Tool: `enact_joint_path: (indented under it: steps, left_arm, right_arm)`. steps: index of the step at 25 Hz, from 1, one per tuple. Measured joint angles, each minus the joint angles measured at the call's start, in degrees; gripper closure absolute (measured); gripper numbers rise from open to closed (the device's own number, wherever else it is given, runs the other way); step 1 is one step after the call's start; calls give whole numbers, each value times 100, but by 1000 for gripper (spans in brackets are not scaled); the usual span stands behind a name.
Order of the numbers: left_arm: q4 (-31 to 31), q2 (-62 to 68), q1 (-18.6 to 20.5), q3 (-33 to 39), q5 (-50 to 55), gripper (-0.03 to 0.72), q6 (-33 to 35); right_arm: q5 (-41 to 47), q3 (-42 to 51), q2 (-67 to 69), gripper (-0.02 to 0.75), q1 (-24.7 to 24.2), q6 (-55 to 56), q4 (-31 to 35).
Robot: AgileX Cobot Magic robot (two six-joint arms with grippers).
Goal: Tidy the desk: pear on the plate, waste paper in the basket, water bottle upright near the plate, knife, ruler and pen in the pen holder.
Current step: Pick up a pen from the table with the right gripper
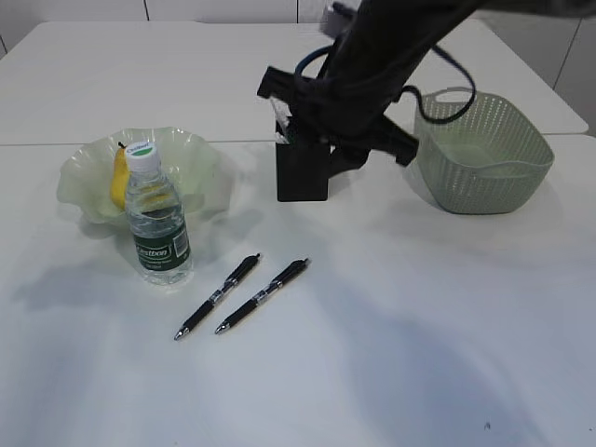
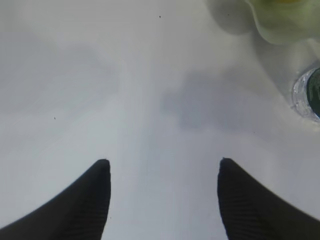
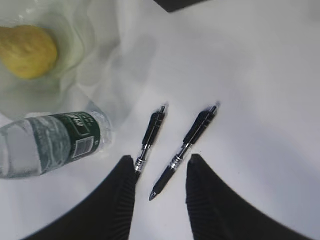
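Observation:
Two black pens [image 1: 220,294] [image 1: 264,294] lie side by side on the white table, in front of the black pen holder [image 1: 302,172]. My right arm [image 1: 354,84] hangs over the holder. Its open gripper [image 3: 160,165] looks down on the pens [image 3: 151,131] [image 3: 187,145] from well above; it holds nothing. The yellow pear [image 1: 119,177] [image 3: 27,50] lies on the wavy pale-green plate [image 1: 200,158]. The water bottle [image 1: 158,228] stands upright against the plate's front. My left gripper [image 2: 164,162] is open over bare table, out of the exterior view. Knife, ruler and waste paper are not discernible.
A grey-green mesh basket [image 1: 484,154] stands at the right, behind the arm's elbow. In the left wrist view the plate's edge [image 2: 280,25] and the bottle's base [image 2: 310,92] show at the right. A table seam runs across behind the plate.

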Motion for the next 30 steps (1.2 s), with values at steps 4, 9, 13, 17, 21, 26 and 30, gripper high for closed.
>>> enact_joint_path:
  steps: [4,9,13,17,21,26,30]
  left_arm:
    - [0,0,0,0,-35,214,0]
    - [0,0,0,0,-82,214,0]
    - [0,0,0,0,-82,214,0]
    - [0,0,0,0,-93,214,0]
    - [11,0,0,0,-126,214,0]
    - [20,0,0,0,-140,214,0]
    - [20,0,0,0,-166,214,0]
  right_arm:
    - [-23,0,450,475,197,697,96]
    - [-72,0,970,475,386,1575,121]
    - [-169,-13,1295,475,437,1898,121]
    - [-216,-187,1562,475,496,2153,121]
    - [-321,-296,1694,475,552,2625,-5]
    - [-301,-331,1774,474,561,2891,-431]
    - [-220,-342,1913,474,561,2952,-486]
